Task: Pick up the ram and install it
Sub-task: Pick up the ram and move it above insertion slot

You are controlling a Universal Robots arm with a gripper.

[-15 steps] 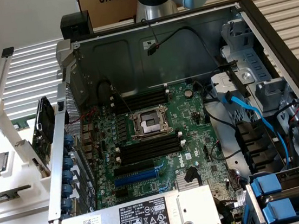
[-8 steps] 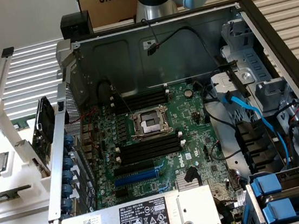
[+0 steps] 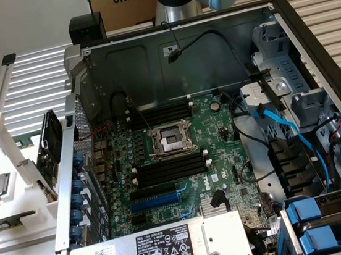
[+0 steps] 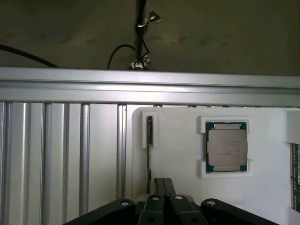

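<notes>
Closest to your wrist camera is the black two-finger gripper (image 4: 164,183), its fingers drawn together with no gap that you can see and nothing between them. Just beyond the fingertips, and a little off their line, stands the ram (image 4: 149,136), a long, thin, dark stick seen edge-on. Its far end sits in a narrow bracket of the white moulded tray (image 4: 178,154). You are, as I judge it, in the pick-up step: the gripper hovers close to the ram without holding it, and whether they touch cannot be told. A grasp from here would call for the fingers parted and set squarely astride that thin edge, since a skewed bite could lever the stick against its bracket. The same tray also holds a square silver-capped processor (image 4: 227,147) in its own framed pocket, well apart from the ram, and beyond that a green strip (image 4: 295,173) cut off at the frame's edge. At the exterior view's left the tray (image 3: 29,194) stands outside the open grey metal computer case (image 3: 177,30). That case holds the green motherboard (image 3: 223,152), whose long black memory slots (image 3: 159,113) look empty, as does the blue expansion slot (image 3: 158,201) at lower centre, so installing is not yet done.
</notes>
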